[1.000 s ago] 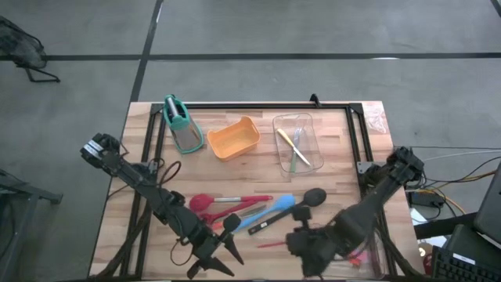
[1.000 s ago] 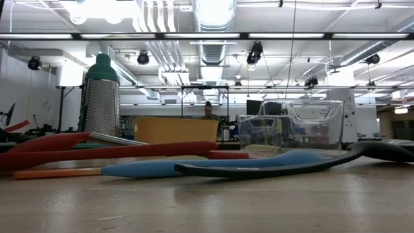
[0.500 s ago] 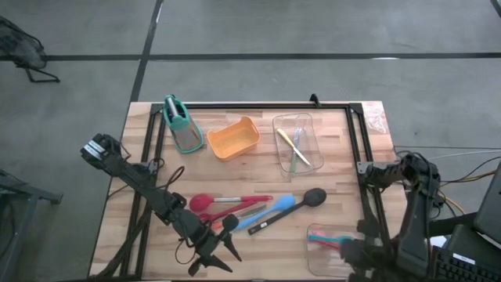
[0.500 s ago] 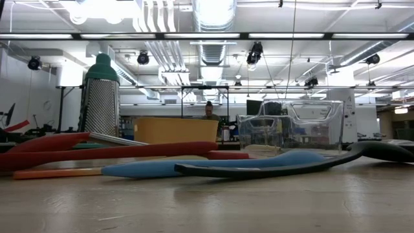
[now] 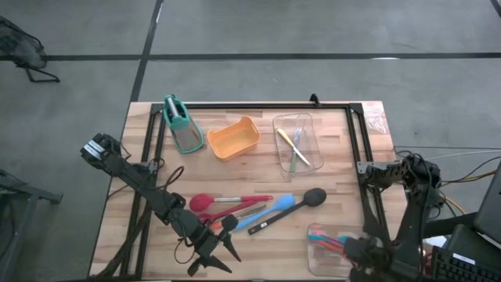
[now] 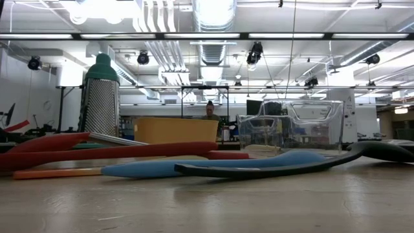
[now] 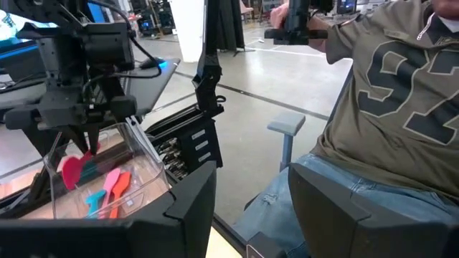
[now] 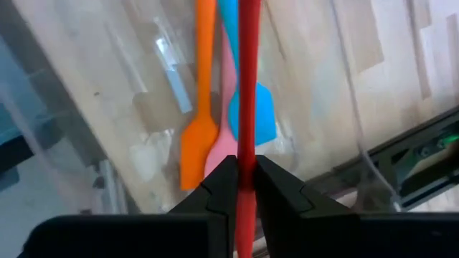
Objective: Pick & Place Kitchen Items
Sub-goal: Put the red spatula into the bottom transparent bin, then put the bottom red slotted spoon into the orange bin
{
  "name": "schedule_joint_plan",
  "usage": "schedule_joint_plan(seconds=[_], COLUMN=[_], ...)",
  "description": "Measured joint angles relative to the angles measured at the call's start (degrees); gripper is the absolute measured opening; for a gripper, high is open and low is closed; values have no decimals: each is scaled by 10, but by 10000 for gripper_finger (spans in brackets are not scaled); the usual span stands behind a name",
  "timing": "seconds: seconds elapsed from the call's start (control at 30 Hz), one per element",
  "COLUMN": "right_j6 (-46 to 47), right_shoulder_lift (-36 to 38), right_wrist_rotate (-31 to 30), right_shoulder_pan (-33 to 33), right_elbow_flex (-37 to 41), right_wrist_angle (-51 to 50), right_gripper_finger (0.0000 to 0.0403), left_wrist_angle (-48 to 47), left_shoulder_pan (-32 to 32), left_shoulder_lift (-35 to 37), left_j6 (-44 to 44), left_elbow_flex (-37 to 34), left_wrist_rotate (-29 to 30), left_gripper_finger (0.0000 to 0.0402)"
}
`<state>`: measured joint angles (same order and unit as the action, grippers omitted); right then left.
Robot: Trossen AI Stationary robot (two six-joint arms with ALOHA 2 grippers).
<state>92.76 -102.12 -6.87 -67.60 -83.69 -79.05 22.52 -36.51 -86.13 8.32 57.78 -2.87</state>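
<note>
My right gripper [image 5: 357,249] is at the near right, over a clear tray [image 5: 317,235], shut on a red utensil [image 8: 248,86]. Orange, pink and teal spatulas [image 8: 215,136] lie in that tray. My left gripper [image 5: 218,258] is open and empty at the near edge, left of centre. On the table between them lie a red spoon [image 5: 205,202], red and orange spatulas [image 5: 243,210], a blue spatula [image 5: 282,205] and a black ladle [image 5: 311,197]. Yellow and green pieces [image 5: 294,149] lie in a far clear tray. My right gripper pinches the red utensil's slim handle [image 8: 248,154] between its two fingers [image 8: 221,179], which point down from above. The utensil hangs below the fingers, its red head [image 7: 72,170] lowest, at the level of the tray's walls. Whether the head touches the tray I cannot tell.
An orange tub [image 5: 233,139] and a teal-handled grater [image 5: 182,124] stand at the far left-centre. A black frame rail [image 5: 258,105] runs along the far edge. A seated person in an olive shirt [image 7: 387,93] is just beyond the near right edge.
My right gripper has swung from the near middle of the table toward the right edge and now stands over the near-right clear tray, carrying the red utensil, which is lifted off the table and hangs down. In the last half second it has moved a few centimetres.
</note>
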Motion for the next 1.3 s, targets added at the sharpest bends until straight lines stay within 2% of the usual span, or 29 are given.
schedule_joint_plan(seconds=[0.3, 0.5, 0.77, 1.03, 1.3], right_j6=[-18, -56, -129, -139, -155], right_shoulder_lift=[0, 0, 0, 0, -4], right_wrist_rotate=[-2, -2, -37, -34, -45], right_shoulder_pan=[34, 64, 105, 157, 160], right_elbow_flex=[8, 8, 8, 8, 11], right_wrist_angle=[-2, -6, -18, -105, -102], right_gripper_finger=[87, 98, 58, 12, 19], left_wrist_angle=[-6, -6, -7, -7, -7], left_shoulder_pan=[0, 0, 0, 0, 0], left_shoulder_lift=[0, 0, 0, 0, 0], left_j6=[0, 0, 0, 1, 1], left_elbow_flex=[0, 0, 0, 0, -1], left_wrist_rotate=[0, 0, 0, 0, 0], left_gripper_finger=[181, 181, 181, 181, 181])
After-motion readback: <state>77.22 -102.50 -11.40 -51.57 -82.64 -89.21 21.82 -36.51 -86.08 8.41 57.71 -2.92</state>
